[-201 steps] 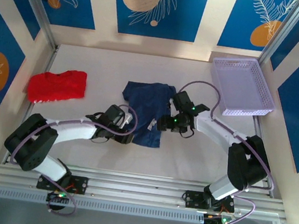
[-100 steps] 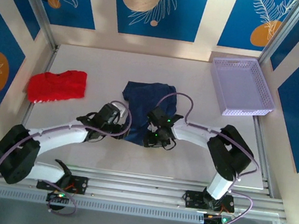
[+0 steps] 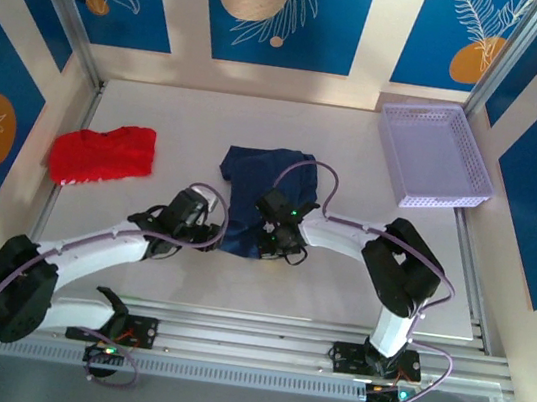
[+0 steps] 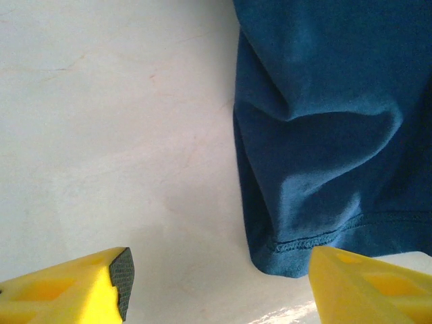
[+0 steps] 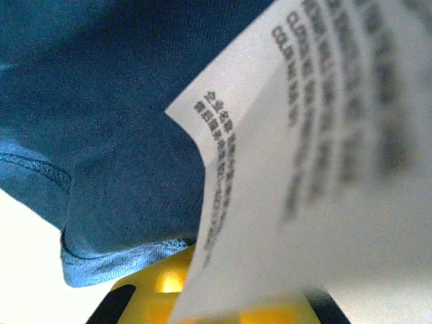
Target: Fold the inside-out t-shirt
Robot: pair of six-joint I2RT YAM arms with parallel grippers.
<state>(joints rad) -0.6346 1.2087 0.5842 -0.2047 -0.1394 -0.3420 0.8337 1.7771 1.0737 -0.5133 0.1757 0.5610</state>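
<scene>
1. Navy inside-out t-shirt point(image 3: 257, 174) lies mid-table, long axis running away from the arms, near hem towards them
2. Right gripper point(image 3: 274, 241): clamped shut on the near hem beside the care label point(image 5: 324, 169)
3. Left gripper point(image 4: 221, 273): part open, empty, hem's left corner just ahead to its right

The dark navy blue cloth t-shirt point(image 3: 257, 174) lies near the middle of the white table point(image 3: 181, 112), laid out roughly flat in a long shape. Its far edge runs fairly straight, and what may be a short sleeve juts out at the far right corner. The near part has soft folds, and a stitched hem point(image 4: 304, 248) rounds a corner resting on the tabletop. A white printed care label point(image 5: 317, 169) stands exposed against the fabric
</scene>
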